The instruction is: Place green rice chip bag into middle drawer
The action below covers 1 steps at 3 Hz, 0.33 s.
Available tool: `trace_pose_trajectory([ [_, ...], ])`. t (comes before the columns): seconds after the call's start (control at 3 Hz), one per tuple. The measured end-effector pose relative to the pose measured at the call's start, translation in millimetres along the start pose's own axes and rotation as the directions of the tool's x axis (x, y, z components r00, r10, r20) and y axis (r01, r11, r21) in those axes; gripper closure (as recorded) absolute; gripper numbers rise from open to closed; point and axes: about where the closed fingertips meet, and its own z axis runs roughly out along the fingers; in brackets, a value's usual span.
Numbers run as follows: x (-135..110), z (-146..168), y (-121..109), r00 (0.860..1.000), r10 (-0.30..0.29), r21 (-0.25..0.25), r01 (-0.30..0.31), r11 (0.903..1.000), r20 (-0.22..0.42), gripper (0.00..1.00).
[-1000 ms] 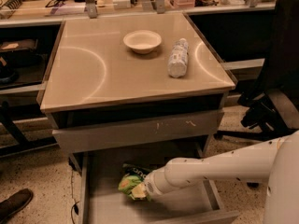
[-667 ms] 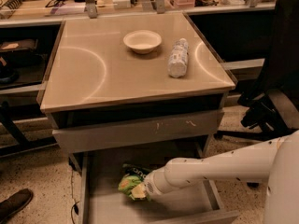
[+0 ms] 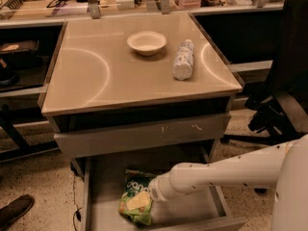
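Observation:
The green rice chip bag [image 3: 135,201] lies on the floor of the open middle drawer [image 3: 193,211], left of centre, with its dark-green label facing up. My white arm reaches in from the right across the drawer. My gripper [image 3: 150,193] is over the middle of the bag, low over the drawer floor and touching or nearly touching the bag. A tan gripper finger shows over the bag.
A closed grey drawer front [image 3: 144,134] with whitish scratches sits above the open drawer. On the tabletop [image 3: 86,81] are a white bowl [image 3: 147,42] and a white patterned bottle [image 3: 183,59] lying on its side. A black office chair [image 3: 284,105] stands at the right. A shoe [image 3: 14,210] is at the lower left.
My arm holds almost the same pose in the drawer. The bag now spreads a little further toward the drawer's front and lies flatter.

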Motion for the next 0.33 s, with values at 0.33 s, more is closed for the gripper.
trace_pose_trajectory([
  [0.33,0.0,0.0,0.0,1.000,0.000,0.000,0.000,1.0000,0.000,0.00],
])
